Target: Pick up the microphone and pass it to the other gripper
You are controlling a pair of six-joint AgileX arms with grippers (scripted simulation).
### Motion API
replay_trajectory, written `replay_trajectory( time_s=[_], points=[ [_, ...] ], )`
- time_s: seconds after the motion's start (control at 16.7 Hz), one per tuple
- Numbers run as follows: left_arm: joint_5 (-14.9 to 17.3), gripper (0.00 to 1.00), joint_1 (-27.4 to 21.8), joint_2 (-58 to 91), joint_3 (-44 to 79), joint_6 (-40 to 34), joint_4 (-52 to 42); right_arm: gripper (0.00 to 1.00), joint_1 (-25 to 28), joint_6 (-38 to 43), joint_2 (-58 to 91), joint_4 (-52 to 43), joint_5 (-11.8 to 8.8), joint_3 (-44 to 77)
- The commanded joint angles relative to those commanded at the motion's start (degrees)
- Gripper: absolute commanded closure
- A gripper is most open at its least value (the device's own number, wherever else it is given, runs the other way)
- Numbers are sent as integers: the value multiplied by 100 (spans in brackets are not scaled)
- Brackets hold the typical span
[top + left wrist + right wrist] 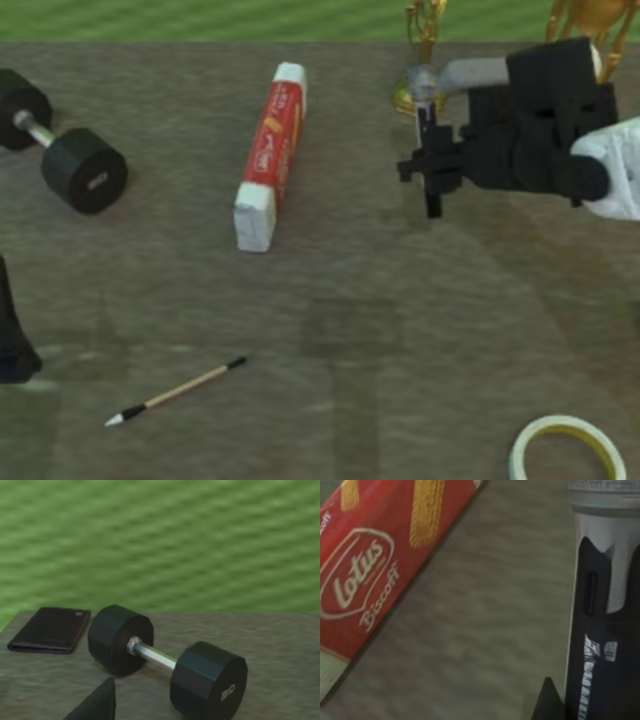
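Right of the long red-and-white biscuit box (271,155), near the table's far edge, the small microphone with a grey mesh head and black handle (426,110) is pinched by the right gripper (430,165), its fingers pressed on the handle. Bare brown table (400,340) is seen between the box and the microphone. Well left of the box lies a black dumbbell with a steel bar (60,140). The left gripper (12,340) is parked at the left edge; its fingers cannot be told.
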Motion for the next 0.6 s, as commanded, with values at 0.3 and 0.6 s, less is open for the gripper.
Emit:
replay_trajectory(
  time_s=[0.3, 0.6],
  points=[
    [0, 0, 0, 0, 0, 0, 0, 100, -35, -605, -663, 2562, -716, -761],
    [0, 0, 0, 0, 0, 0, 0, 100, -66, -1007, -1218, 3838, -1143, -1159]
  ],
)
